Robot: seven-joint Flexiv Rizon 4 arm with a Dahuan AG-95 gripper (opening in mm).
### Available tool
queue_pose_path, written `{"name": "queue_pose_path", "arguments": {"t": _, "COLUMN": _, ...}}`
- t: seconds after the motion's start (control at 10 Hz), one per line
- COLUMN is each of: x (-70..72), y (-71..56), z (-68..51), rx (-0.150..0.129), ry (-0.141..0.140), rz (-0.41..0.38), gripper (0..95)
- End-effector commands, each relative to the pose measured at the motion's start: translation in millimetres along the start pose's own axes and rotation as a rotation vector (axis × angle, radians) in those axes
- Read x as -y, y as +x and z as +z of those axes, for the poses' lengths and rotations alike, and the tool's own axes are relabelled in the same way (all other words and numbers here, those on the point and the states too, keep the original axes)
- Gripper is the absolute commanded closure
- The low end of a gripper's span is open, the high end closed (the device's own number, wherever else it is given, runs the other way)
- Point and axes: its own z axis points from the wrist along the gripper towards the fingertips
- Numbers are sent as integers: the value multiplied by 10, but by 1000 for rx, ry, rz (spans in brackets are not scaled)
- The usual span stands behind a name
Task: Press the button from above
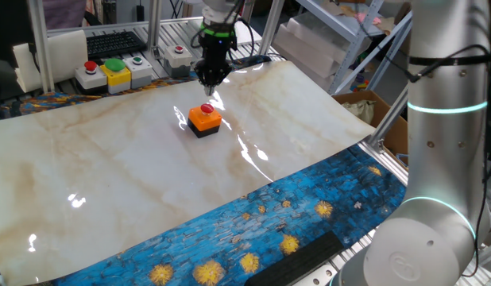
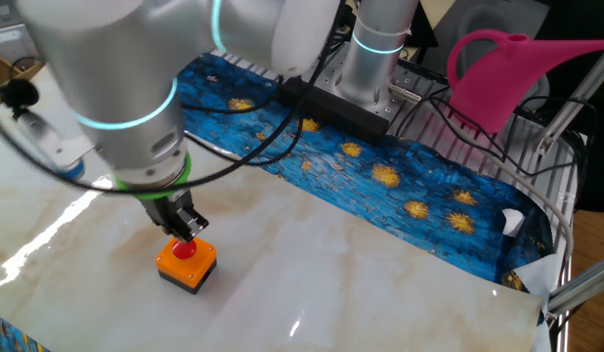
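Near edge of the surface (image 1: pixel 134 199): blue starry cloth, then bare marble sheet. The button (image 1: pixel 205 118) sits mid-surface on the marble, red cap up, orange housing, black base, loose and not fixed down. The hand (image 2: pixel 188 230) hangs right above the cap, with a clear gap between; can't tell if its fingers are apart or together, and it holds nothing. Risks: an off-centre push would catch the housing edge and tip or slide the box on slick marble; too shallow a push won't click. Far left: grey boxes (image 1: pixel 90 74) and a yellow box (image 1: pixel 116 73), close together.
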Motion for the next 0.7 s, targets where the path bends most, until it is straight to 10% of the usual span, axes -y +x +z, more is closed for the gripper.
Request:
{"name": "queue_pose_path", "arguments": {"t": 0.1, "x": 16, "y": 54, "z": 6, "rx": 28, "ry": 8, "rz": 7, "gripper": 950}}
{"name": "queue_pose_path", "arguments": {"t": 0.7, "x": 16, "y": 54, "z": 6, "rx": 14, "ry": 11, "rz": 18, "gripper": 950}}
